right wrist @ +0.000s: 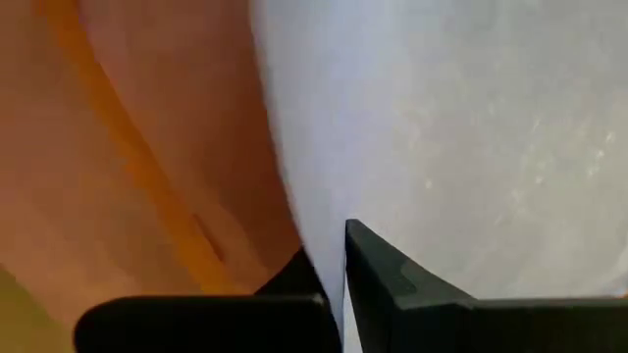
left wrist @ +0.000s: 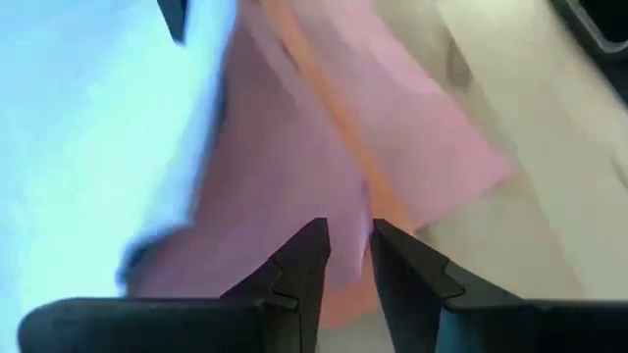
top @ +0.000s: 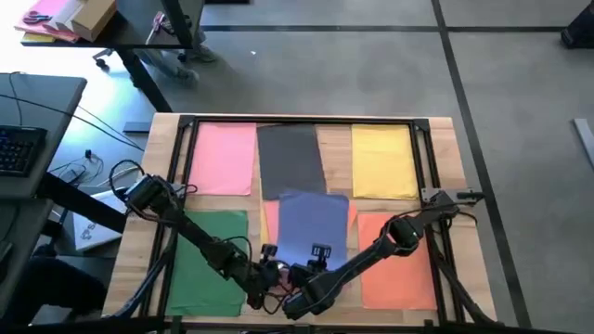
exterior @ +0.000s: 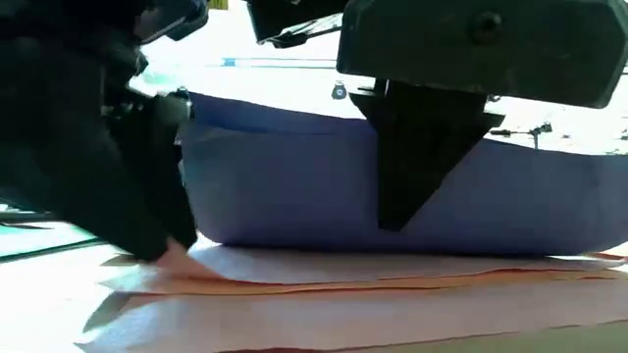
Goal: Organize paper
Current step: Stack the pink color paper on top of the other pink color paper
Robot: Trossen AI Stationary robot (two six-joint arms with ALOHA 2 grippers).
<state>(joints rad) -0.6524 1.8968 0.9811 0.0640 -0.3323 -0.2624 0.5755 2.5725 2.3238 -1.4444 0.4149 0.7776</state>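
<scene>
Coloured paper sheets laid out on the table (top: 444, 139): pink (top: 223, 156), grey (top: 291, 156) and yellow (top: 384, 160) in the far row, green (top: 206, 260) and orange (top: 401, 278) nearer. The blue sheet (top: 314, 227) bows upward mid-table over a small stack. The right gripper (right wrist: 339, 260) pinches its near edge; the left gripper (left wrist: 346, 245) has the near edge of the pink sheet beneath between its fingertips. The paper looks light, limp and slippery; an edge grip likely suits best. Neighbouring sheets crowd both sides.

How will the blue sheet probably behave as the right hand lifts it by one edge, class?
Probably floppy: the blue sheet, pinched by the right hand, bows in the low view. Likely light: one edge grip raises it. It may slide over the pink sheet below.
</scene>
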